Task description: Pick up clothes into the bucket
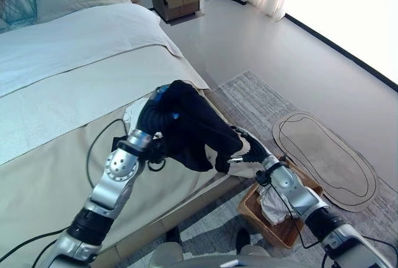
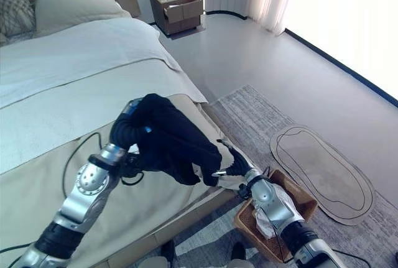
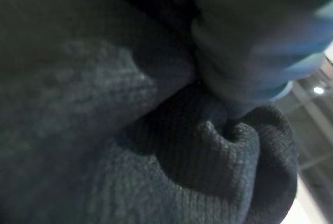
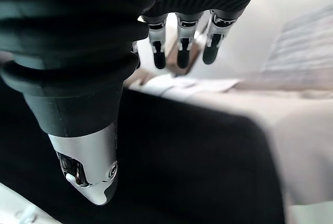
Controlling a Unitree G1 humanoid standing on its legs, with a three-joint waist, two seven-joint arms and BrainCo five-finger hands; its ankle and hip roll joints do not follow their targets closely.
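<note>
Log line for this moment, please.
black garment: lifted over bed edge | left hand: under cloth | right hand: open beside it | basket: on floor

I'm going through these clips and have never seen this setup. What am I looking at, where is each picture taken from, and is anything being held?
A two-armed humanoid robot stands beside a bed with beige and white bedding. Two pictures come from cameras on its head, looking down; the other two sit on its wrists. A black knitted garment is draped over the left robot hand, hiding its fingers; the left wrist picture shows that dark cloth up close. The right robot hand, fingers fairly straight, rests against the garment's lower edge. On the floor beside the bed stands a brown woven basket holding pale cloth.
</note>
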